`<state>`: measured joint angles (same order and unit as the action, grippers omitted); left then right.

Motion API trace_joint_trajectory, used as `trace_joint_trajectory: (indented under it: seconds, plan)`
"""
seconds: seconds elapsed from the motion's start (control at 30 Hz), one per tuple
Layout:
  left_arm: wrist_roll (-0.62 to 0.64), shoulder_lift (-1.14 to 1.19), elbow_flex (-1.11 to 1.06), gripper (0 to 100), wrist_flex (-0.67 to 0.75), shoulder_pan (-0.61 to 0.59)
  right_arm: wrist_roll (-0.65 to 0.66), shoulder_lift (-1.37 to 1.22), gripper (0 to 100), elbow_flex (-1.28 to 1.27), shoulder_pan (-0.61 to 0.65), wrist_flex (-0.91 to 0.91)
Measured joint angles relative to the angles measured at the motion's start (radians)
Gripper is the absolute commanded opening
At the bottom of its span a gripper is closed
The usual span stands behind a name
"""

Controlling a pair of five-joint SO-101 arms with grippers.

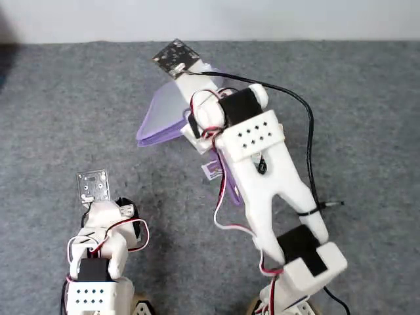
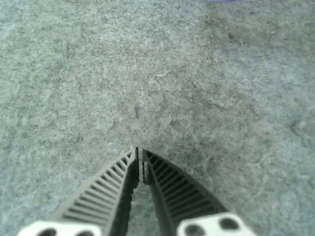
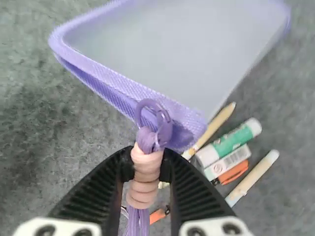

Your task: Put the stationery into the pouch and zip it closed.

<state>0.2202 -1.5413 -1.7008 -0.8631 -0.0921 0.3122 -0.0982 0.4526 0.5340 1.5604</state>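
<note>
We start on the left. The left gripper point(image 2: 140, 158) sits well apart from the pouch point(image 1: 161, 118), to its left and closer to the arms' bases. Its jaws are pressed together and hold nothing. Under them is just the grey table point(image 2: 197, 73).

The pouch has one edge lifted off the table. The right gripper point(image 3: 146, 158) is right at that edge. Its jaws pinch the zip pull point(image 3: 146, 179), a little string of beads on a purple cord.

The stationery point(image 3: 229, 147) is not inside the pouch. It lies on the table, just beside the pouch and partly under it.

What can go wrong? We think the zip may get pulled while the pouch has nothing in it, and then the things are shut out. Nothing holds the pouch down either. A tug on the pull may just drag or lift the whole pouch, and the zip may not slide. The swinging pouch may also knock the stationery and make it roll off.

Now we count:
- one pouch and one zip pull
- two grippers
- two wooden sticks like pencils point(image 3: 216, 123)
- one green and white glue stick point(image 3: 231, 139)
- one white block point(image 3: 227, 162)
- two orange bits point(image 3: 231, 175), and we cannot tell if they are one thing or two
</note>
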Motion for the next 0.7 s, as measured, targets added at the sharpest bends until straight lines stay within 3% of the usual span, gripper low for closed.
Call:
trace_joint_trajectory:
  seconds: [0.2, 0.43, 0.7]
  plan:
    - [0.0, 0.0, 0.0, 1, 0.0, 0.0, 0.083, 0.089, 0.9, 0.0, 0.072, 0.0]
    - [0.0, 0.0, 0.0, 1, 0.0, 0.0, 0.089, 0.13, 0.9, 0.0, 0.08, 0.002]
    - [0.0, 0.0, 0.0, 1, 0.0, 0.0, -0.037, 0.132, 0.8, 0.0, 0.081, 0.012]
